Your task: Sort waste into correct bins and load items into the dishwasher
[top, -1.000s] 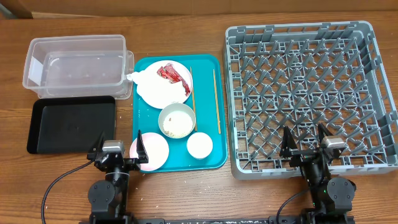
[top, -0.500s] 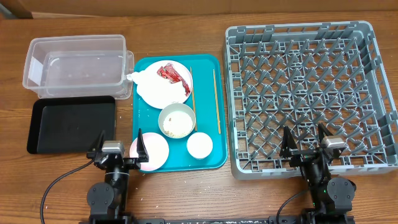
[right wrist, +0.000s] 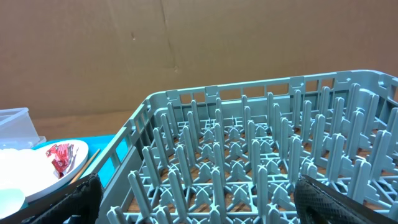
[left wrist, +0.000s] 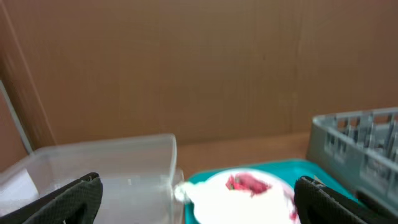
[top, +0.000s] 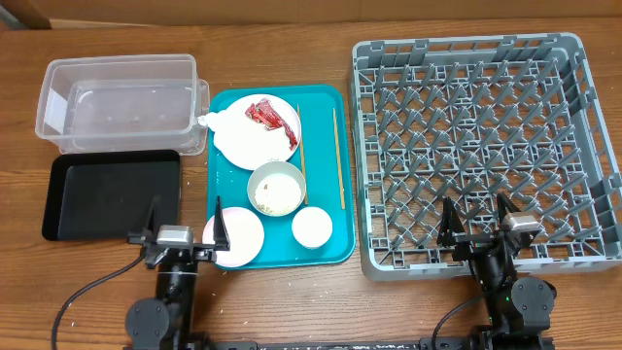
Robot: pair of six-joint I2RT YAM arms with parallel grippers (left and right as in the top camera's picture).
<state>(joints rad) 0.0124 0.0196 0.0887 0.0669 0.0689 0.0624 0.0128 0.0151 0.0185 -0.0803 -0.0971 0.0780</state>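
Observation:
In the overhead view a clear tub (top: 121, 102) and a black tray (top: 112, 192) sit at the left. A teal tray (top: 328, 248) holds a white plate (top: 251, 141) with a red wrapper (top: 272, 115), a napkin (top: 207, 121) at its rim, a bowl (top: 276, 188) with scraps, a cup (top: 312, 227), a pink plate (top: 238, 236) and two chopsticks (top: 338, 156). The grey dish rack (top: 486, 146) is at the right. My left gripper (top: 183, 224) is open and empty beside the pink plate. My right gripper (top: 476, 222) is open and empty at the rack's front edge.
The left wrist view is blurred and shows the tub (left wrist: 106, 168), plate (left wrist: 242, 202), wrapper (left wrist: 249, 182) and rack corner (left wrist: 360, 143). The right wrist view shows the rack's pegs (right wrist: 249, 155) and the plate (right wrist: 31, 171). A cardboard wall stands behind the table.
My left gripper has shifted slightly upward. The right arm and all objects have not moved.

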